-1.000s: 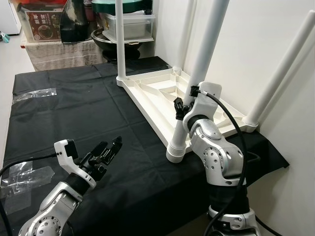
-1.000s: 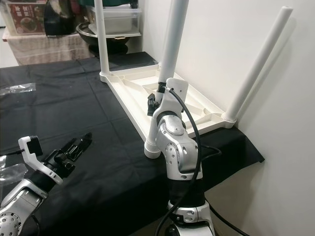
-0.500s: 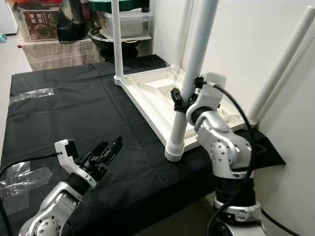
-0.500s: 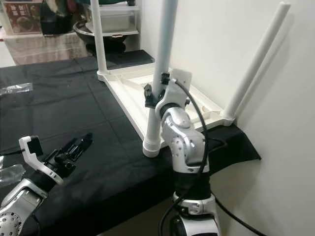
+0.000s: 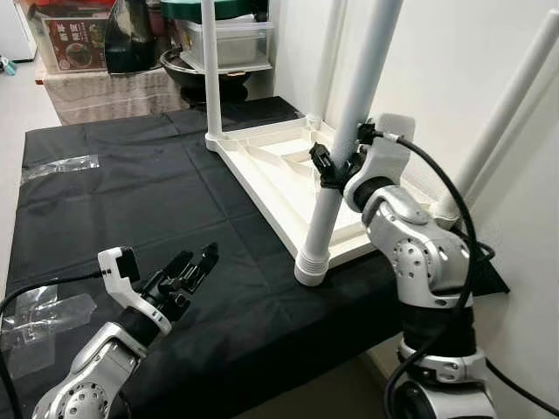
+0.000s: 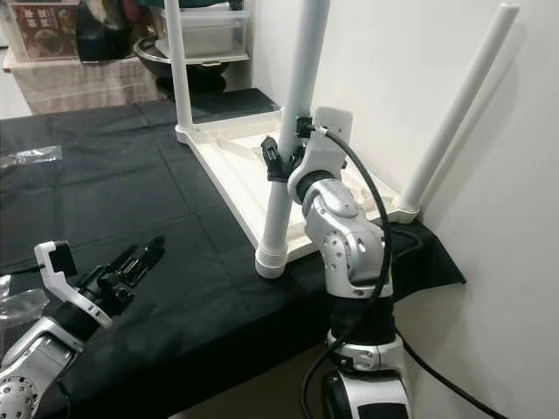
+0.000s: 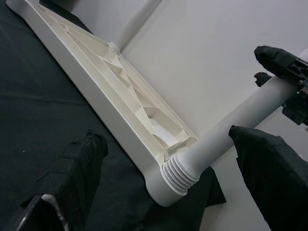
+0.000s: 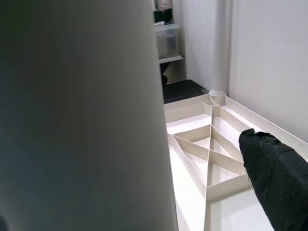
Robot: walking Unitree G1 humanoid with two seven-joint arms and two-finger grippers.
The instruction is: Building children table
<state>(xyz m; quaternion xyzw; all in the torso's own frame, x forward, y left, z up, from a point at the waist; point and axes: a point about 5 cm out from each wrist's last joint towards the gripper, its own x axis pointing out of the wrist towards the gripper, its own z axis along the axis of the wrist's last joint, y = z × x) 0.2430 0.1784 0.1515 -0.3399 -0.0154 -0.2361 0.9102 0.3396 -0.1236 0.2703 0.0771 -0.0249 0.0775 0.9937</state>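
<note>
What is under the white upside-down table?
A black cloth lies under the white table top, spread across the whole surface. Whatever the cloth rests on is covered, so it cannot be seen.

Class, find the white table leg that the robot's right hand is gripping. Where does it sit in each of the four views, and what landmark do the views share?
Left eye view: gripped leg, right of centre, rising from the near corner, right hand around it.
Right eye view: centre.
Left wrist view: slanting from the ribbed collar towards the right edge.
Right wrist view: blurred white column on the left.
Shared landmark: ribbed underside of the overturned tabletop.
</note>
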